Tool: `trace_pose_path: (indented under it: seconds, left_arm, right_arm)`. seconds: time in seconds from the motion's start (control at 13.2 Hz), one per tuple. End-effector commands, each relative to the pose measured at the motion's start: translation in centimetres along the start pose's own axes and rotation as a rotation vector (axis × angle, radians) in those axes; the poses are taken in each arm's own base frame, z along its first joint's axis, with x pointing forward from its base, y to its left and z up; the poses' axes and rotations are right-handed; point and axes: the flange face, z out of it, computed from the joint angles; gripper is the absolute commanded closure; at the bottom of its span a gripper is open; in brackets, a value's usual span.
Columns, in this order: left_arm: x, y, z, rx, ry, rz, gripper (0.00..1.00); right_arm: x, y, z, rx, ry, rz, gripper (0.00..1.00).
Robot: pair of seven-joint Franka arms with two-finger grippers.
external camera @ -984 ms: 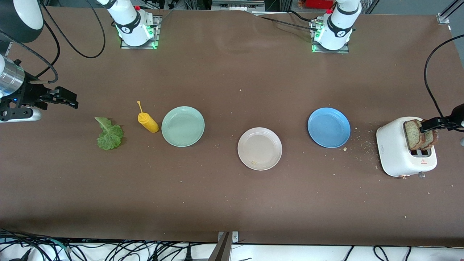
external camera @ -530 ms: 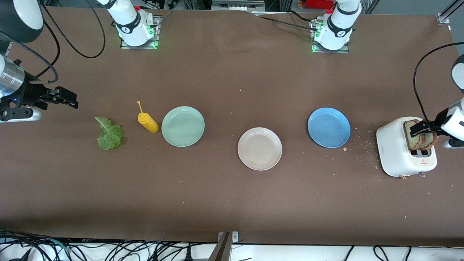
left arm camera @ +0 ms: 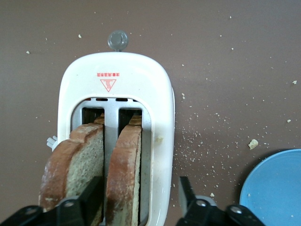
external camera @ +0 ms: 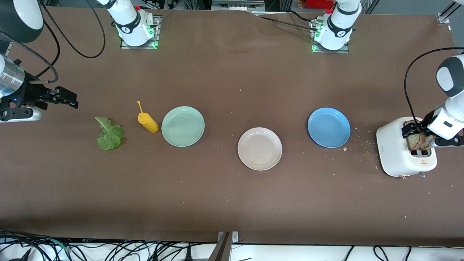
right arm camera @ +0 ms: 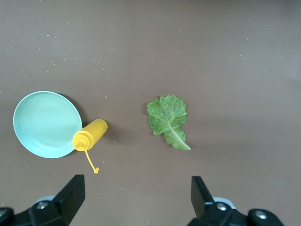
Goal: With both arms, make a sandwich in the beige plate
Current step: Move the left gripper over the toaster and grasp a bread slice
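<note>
Nearest us on the counter (external camera: pixel 232 203) sat the beige plate (external camera: pixel 259 148). At its three o'clock, the left claw (left arm camera: pixel 139 190) hung released over the toaster (external camera: pixel 395 152), its fingers (left arm camera: pixel 94 197) straddling one upright bread slice (left arm camera: pixel 124 169). At the plate's nine o'clock lay the lettuce leaf (external camera: pixel 108 134). Over the counter at the leaf's ten o'clock, the right claw (external camera: pixel 69 98) waited, released.

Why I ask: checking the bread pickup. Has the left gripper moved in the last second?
Yes. The left gripper has come in over the toaster toward the blue plate, straddling one bread slice.
</note>
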Motion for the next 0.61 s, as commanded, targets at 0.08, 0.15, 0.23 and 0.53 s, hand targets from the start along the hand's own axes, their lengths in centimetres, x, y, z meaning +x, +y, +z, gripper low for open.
trace_pose_path:
  seconds: [0.08,0.15,0.23,0.53]
  left_arm:
    - [-0.9,-0.6,-1.0,0.034,0.006,-0.006,1.00]
    - [-1.0,-0.8,-1.1,0.035,0.003,-0.008,1.00]
    - [-0.9,-0.9,-1.4,0.036,0.001,-0.009,1.00]
    - [-0.9,-0.6,-3.8,0.050,0.020,-0.005,1.00]
  right_arm:
    - [-0.3,-0.1,-0.5,0.014,-0.003,0.003,0.00]
    - [-0.3,-0.1,-0.5,0.012,-0.003,0.003,0.00]
    - [-0.3,-0.1,-0.5,0.012,-0.003,0.003,0.00]
    - [-0.3,-0.1,-0.5,0.014,-0.003,0.003,0.00]
